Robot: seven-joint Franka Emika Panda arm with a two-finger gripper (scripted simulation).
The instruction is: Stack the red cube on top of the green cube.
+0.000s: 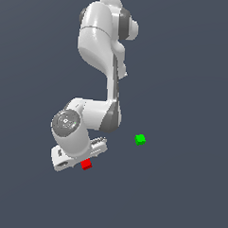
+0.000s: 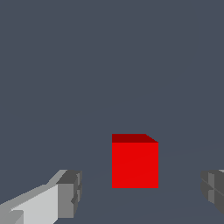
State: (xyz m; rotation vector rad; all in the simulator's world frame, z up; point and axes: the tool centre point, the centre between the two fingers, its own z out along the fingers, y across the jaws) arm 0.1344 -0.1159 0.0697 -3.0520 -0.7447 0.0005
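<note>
Step in hand, judged from layout: approach/align for pick of the red cube (image 1: 86, 164). No grasp made; stacking not yet begun.

Positions, exterior view:
- Red cube: lower left of centre, on the plain grey floor (image 1: 177, 200), just at the lower edge of the arm's hand assy.
- Green cube (image 1: 140, 139): right of centre, slightly higher in frame, well apart from the red cube, nothing on top of it.
- Gripper (image 1: 80, 159): low over the red cube; fingers mostly hidden by the wrist body in this view.

End effector, wrist view:
- Gripper (image 2: 140, 192) wide open. One finger pad (image 2: 70, 192) sits at lower left of frame, the other at the lower right edge, approx symmetric about the cube.
- Red cube (image 2: 134, 164) lies between the pads, clear gap each side. No contact, nothing held.
- Cube faces look roughly square to the pads, one side face visible as a darker strip.
- Height of pads rel. to cube sides: cannot tell exactly.

Next move calls for (judgement):
- Descend until pads bracket the cube's side faces, keeping it centred.
- Close on the cube, then lift clear.
- Translate toward the green cube and lower onto its top face; alignment tolerance is small, since both cubes are the same tiny size
</note>
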